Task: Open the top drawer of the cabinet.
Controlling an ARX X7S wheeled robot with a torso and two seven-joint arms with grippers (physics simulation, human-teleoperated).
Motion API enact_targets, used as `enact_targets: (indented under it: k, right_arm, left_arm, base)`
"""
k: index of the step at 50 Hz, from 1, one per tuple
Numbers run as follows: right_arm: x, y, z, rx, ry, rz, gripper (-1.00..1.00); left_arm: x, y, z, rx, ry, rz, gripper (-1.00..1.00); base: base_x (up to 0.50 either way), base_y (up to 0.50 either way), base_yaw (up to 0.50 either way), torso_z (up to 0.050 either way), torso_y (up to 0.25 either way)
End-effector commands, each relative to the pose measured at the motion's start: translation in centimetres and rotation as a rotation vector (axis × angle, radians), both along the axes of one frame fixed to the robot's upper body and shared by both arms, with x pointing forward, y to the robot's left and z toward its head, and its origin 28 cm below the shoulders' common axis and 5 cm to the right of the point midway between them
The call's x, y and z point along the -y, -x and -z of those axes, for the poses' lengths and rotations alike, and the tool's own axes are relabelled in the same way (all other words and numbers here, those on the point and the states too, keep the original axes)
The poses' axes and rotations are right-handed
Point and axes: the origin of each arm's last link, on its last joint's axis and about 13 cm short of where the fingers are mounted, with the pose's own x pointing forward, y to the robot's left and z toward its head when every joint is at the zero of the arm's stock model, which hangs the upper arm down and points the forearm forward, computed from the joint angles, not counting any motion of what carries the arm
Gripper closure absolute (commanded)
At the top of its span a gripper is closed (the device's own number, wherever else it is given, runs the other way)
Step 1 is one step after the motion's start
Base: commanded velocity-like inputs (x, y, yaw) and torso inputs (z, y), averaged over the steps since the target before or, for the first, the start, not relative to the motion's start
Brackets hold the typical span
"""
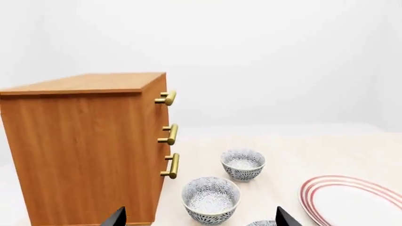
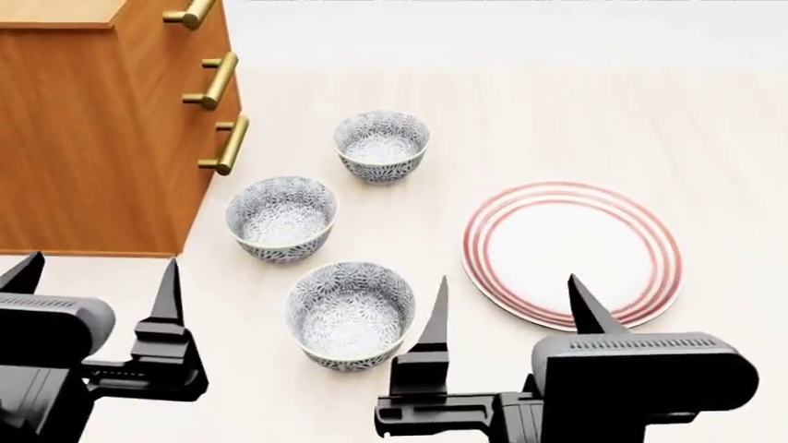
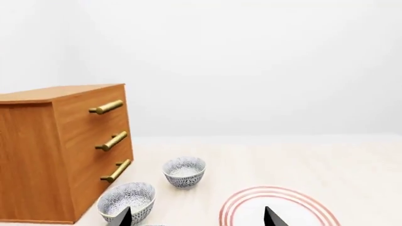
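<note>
The orange-brown cabinet (image 2: 87, 138) stands at the far left of the table, with three brass bar handles down its front. The top drawer (image 3: 72, 113) sits flush with the drawers below it, and its handle (image 2: 188, 14) (image 1: 165, 98) (image 3: 106, 107) is at the head view's upper edge. My left gripper (image 2: 96, 277) (image 1: 201, 219) is open and empty, hovering near the cabinet's near corner, well below and short of that handle. My right gripper (image 2: 507, 295) (image 3: 196, 217) is also open and empty, high over the table, short of the bowls and the plate.
Three patterned bowls (image 2: 382, 146) (image 2: 282, 218) (image 2: 351, 314) stand in a row in front of the cabinet's drawer face. A white plate with red rings (image 2: 573, 254) lies to their right. The two lower handles (image 2: 212, 81) (image 2: 225, 145) look the same as the top one.
</note>
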Motion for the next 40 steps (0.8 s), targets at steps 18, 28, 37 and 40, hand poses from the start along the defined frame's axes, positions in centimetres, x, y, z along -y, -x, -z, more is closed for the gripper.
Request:
enact_targets:
  k: [18, 28, 37, 40]
  right_arm:
    - [-0.30, 0.69, -0.10, 0.013, 0.022, -0.040, -1.00]
    - [-0.33, 0.60, 0.22, 0.008, 0.040, -0.041, -1.00]
    - [-0.25, 0.51, 0.22, 0.006, 0.040, -0.039, -1.00]
    - [-0.24, 0.40, 0.27, 0.004, 0.036, -0.040, -1.00]
  left_arm:
    - [0.14, 0.66, -0.21, 0.008, -0.031, 0.001, -1.00]
    - [0.06, 0.67, -0.18, 0.006, -0.031, -0.002, -1.00]
    - [0.06, 0.68, -0.20, 0.006, -0.039, -0.002, -1.00]
    - [0.02, 0.62, -0.16, 0.003, -0.042, -0.005, -1.00]
  base:
    - [0.45, -0.05, 0.00, 0.000, 0.000]
    - [0.50, -0.03, 0.00, 0.000, 0.000]
    - [0.50, 0.00, 0.00, 0.000, 0.000]
    - [0.50, 0.00, 0.00, 0.000, 0.005]
